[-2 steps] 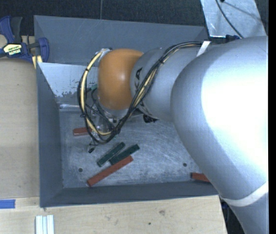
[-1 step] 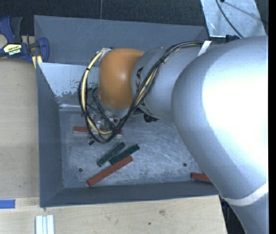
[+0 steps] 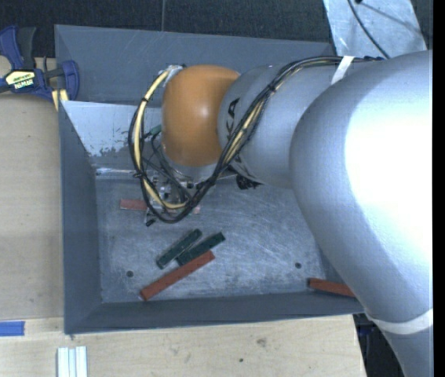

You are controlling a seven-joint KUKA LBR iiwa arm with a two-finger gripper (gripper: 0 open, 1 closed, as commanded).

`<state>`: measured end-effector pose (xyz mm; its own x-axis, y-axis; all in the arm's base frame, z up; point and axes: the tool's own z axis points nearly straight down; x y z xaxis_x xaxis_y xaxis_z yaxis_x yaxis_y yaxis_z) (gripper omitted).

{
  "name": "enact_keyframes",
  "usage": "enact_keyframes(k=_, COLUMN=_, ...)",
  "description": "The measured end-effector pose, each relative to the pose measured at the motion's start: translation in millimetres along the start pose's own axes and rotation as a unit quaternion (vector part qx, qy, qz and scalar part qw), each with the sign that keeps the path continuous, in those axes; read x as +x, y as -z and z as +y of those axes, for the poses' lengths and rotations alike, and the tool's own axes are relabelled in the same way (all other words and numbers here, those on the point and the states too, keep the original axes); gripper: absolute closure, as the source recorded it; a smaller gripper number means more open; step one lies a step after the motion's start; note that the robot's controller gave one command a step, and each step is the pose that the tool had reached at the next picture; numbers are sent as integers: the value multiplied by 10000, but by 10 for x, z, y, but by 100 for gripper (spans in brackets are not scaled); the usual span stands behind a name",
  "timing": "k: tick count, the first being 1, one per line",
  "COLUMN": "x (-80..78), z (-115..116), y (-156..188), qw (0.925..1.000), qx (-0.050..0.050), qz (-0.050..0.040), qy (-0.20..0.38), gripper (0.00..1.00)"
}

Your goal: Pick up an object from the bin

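The main risk I see from here is a blind grab. My claw [image 3: 165, 201] sits low in the far left part of the bin [image 3: 77, 234], tucked under the orange cover [image 3: 195, 112] and a tangle of cables [image 3: 147, 144]. From this camera I cannot tell whether it is apart or together, or whether it has anything in it. If I lift on that footing, I could come up with nothing. I could also clip just the end of the short red-brown stick [image 3: 133, 205] and flick it towards the left wall.

That stick is the thing nearest the claw. It lies flat on the floor, its left end showing and its right end running in under the claw. I cannot say whether the claw touches it. The stick is thin and lies flush on the metal, so I judge it hard to get under and likely to slip out.

The far wall also looks close behind the wrist, and pushing further that way could scrape the cables on it.

The other pieces lie apart from the claw, towards the near side. Two dark green bars [image 3: 179, 247] lie side by side, with a long red-brown strip [image 3: 176, 275] just near of them. Another red-brown piece [image 3: 328, 287] sits in the near right corner, partly hidden by the arm [image 3: 363, 155].
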<state>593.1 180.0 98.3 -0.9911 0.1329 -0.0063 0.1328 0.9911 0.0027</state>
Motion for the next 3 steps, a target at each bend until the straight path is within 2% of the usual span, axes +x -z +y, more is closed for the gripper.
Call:
enact_keyframes(k=1, x=-26, z=4, y=728, qw=10000, qx=-7, qz=-15, qy=10, gripper=100)
enact_keyframes(k=3, x=-52, z=7, y=1001, qw=10000, qx=2, qz=1, qy=32, gripper=100)
